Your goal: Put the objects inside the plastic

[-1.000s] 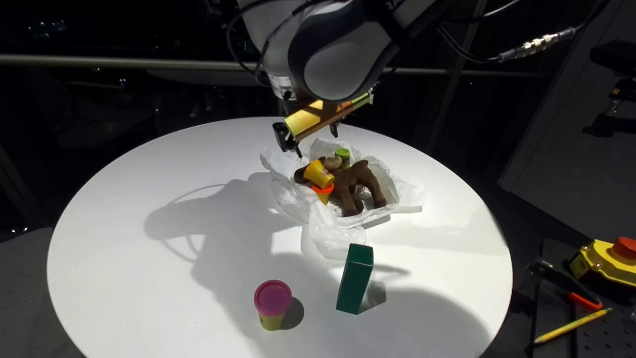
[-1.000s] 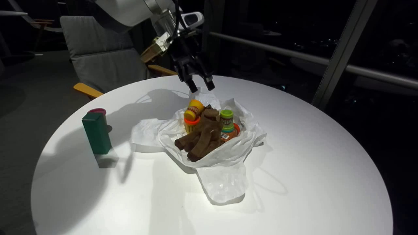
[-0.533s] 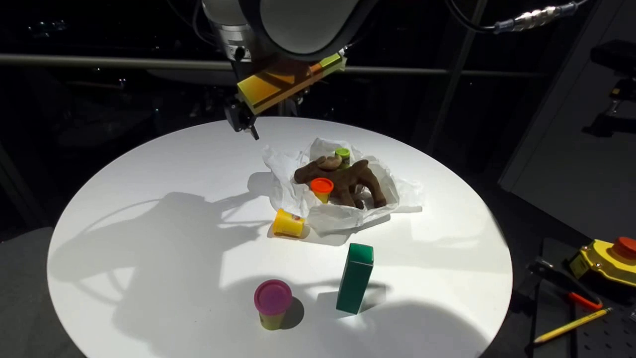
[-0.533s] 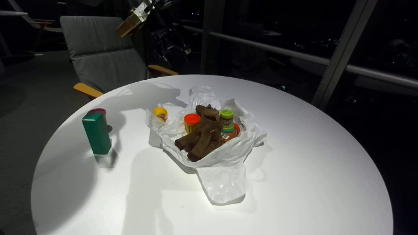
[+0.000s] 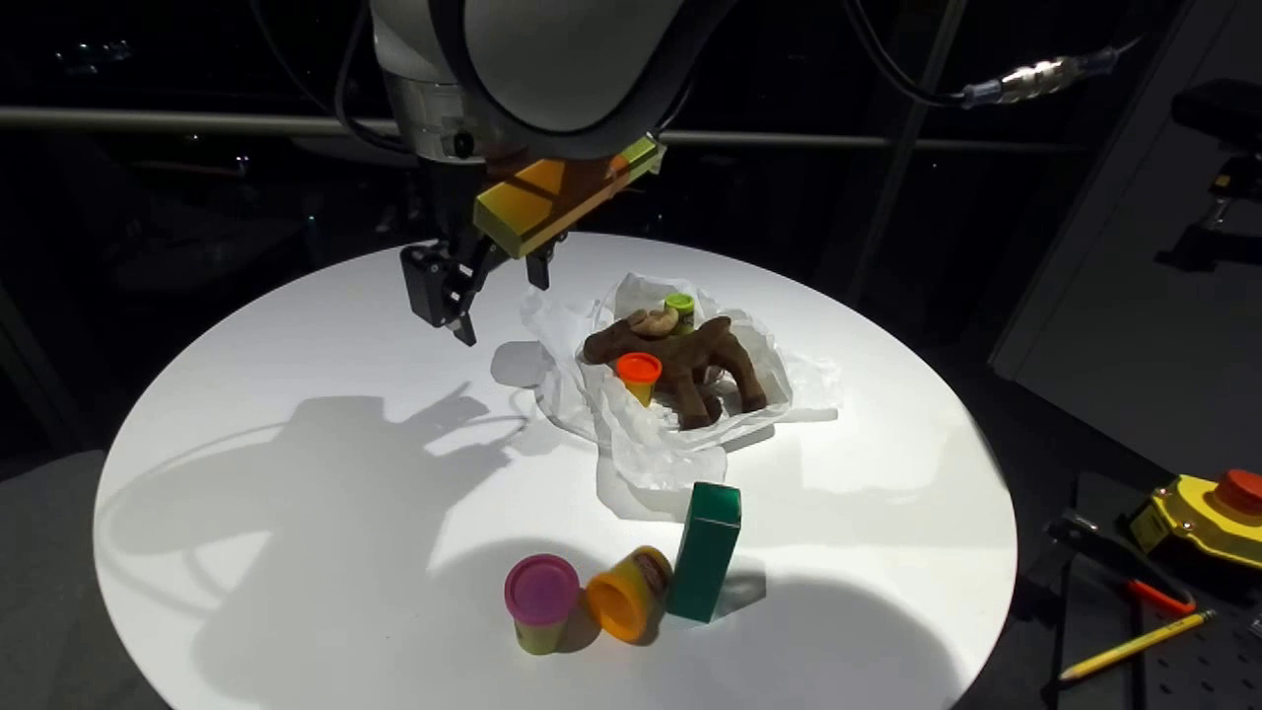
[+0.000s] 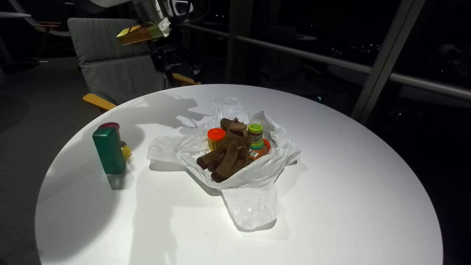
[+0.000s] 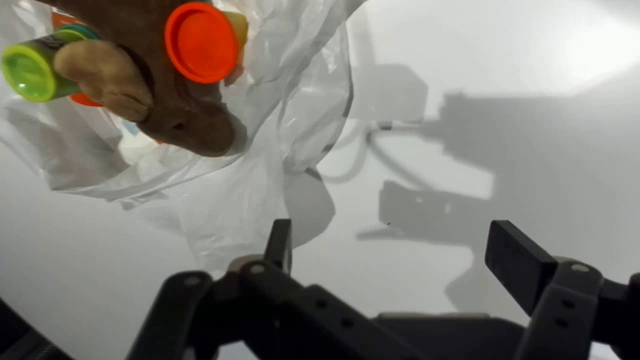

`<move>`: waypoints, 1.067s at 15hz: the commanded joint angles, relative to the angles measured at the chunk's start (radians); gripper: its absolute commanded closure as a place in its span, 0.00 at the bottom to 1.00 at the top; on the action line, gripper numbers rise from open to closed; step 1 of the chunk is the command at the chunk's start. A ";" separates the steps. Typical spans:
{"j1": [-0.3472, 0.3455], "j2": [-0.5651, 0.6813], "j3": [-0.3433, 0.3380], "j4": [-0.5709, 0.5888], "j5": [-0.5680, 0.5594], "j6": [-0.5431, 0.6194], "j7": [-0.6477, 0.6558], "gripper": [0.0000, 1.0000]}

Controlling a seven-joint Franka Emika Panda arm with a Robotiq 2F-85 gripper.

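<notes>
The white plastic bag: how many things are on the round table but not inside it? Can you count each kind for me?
Tubs: 2 (magenta-lidded tub, yellow tub)
Boxes: 1 (green box)
Total: 3

The round white table (image 6: 349, 191) is strongly lit, with broad grey shadows (image 5: 330, 483) lying across its top. Just beyond its edge, in an exterior view, stands a grey padded chair (image 6: 119, 70) with wooden armrests (image 6: 98, 102); part of a second chair (image 6: 49, 24) shows farther back. The floor (image 6: 29, 129) is dark. Small lights (image 6: 375, 47) dot the black windows (image 6: 323, 22), which a metal rail (image 6: 301, 52) crosses, along with a slanted post (image 6: 384, 59). In an exterior view a grey panel (image 5: 1124, 286) rises at the right; whether wall or door is unclear.
</notes>
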 commanded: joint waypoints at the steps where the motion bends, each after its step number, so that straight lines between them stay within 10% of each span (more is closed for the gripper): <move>1: -0.053 -0.004 0.064 -0.032 0.137 0.033 -0.222 0.00; 10: -0.148 0.032 0.186 -0.014 0.445 -0.144 -0.605 0.00; 16: -0.084 0.002 0.197 -0.074 0.448 -0.158 -0.579 0.00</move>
